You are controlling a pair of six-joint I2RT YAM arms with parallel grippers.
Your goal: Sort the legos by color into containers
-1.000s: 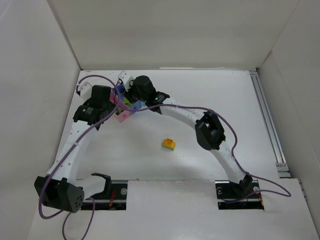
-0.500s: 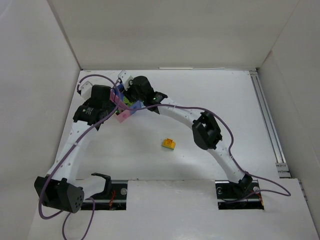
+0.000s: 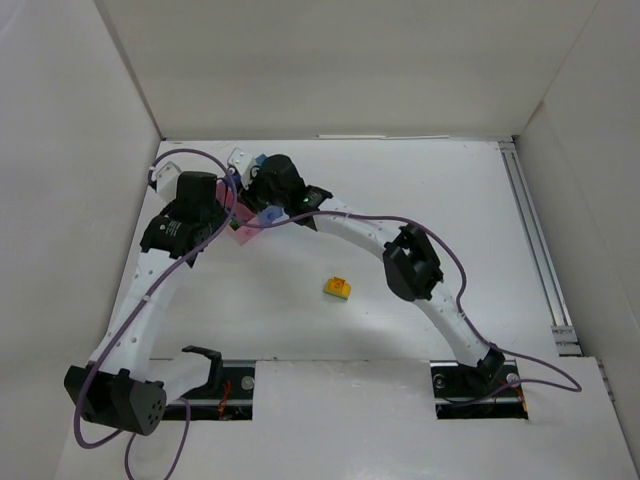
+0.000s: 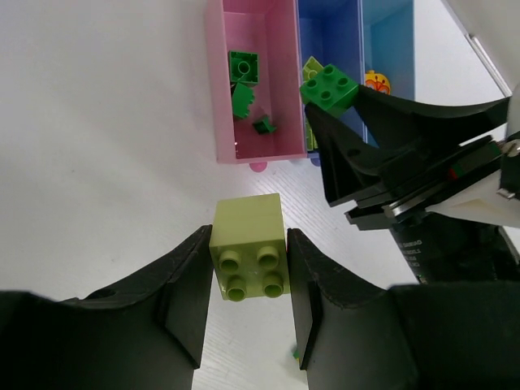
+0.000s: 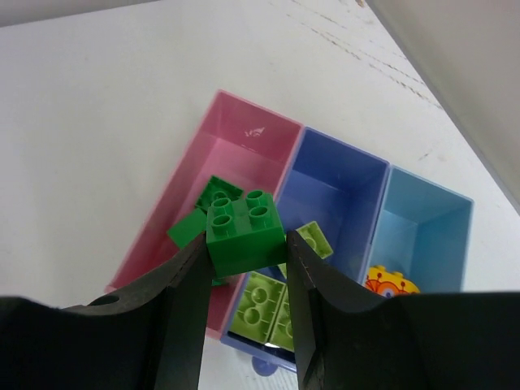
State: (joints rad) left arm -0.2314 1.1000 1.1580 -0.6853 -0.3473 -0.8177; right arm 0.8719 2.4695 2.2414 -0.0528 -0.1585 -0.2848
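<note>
My left gripper (image 4: 249,244) is shut on a lime brick (image 4: 247,215) and holds it over bare table just short of the tray. My right gripper (image 5: 245,248) is shut on a dark green brick (image 5: 242,223), held above the wall between the pink compartment (image 5: 240,138) and the blue compartment (image 5: 337,187). The pink one holds dark green bricks (image 5: 218,192), the blue one lime bricks (image 5: 264,301), and the light blue one (image 5: 426,223) an orange-yellow brick (image 5: 388,284). From above, the arms cover most of the tray (image 3: 241,230). An orange-yellow brick (image 3: 337,288) lies on the table.
The two grippers are close together at the far left of the table, the left (image 3: 220,203) beside the right (image 3: 256,192). White walls (image 3: 120,130) enclose the table on three sides. A metal rail (image 3: 535,240) runs along the right edge.
The right gripper has shifted a little to the far left over the tray, each gripper still holding its brick. The orange-yellow brick on the table has not moved.
</note>
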